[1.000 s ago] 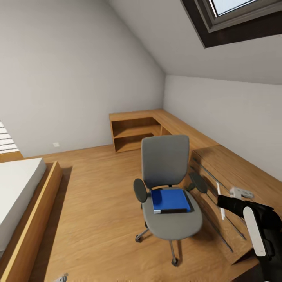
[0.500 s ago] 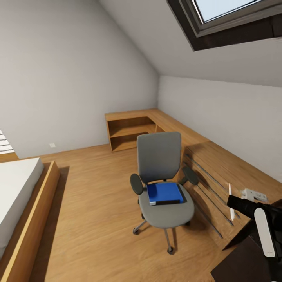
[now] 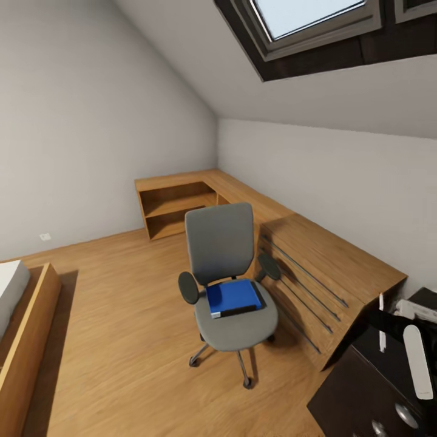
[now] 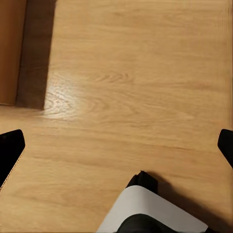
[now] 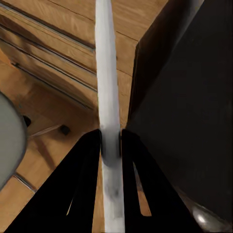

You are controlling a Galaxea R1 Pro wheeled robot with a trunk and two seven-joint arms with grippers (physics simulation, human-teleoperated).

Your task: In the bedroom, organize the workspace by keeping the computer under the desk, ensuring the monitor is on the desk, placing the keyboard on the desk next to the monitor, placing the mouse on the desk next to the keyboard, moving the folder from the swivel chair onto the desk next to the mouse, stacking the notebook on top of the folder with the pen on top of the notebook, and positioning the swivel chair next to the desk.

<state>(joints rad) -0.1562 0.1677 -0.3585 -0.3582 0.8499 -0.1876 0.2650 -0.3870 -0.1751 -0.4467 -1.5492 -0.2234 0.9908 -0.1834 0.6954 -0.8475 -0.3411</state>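
Two fingers point(image 5: 90, 170) flanking the pen point(image 5: 108, 97).

The flat bright-blue folder point(image 3: 233, 297) lies on the grey upholstered swivel chair's point(image 3: 226, 285) seat, left of the slatted oak unit point(image 3: 328, 267).

No text, label, brand, number or sign could be read anywhere in these views.
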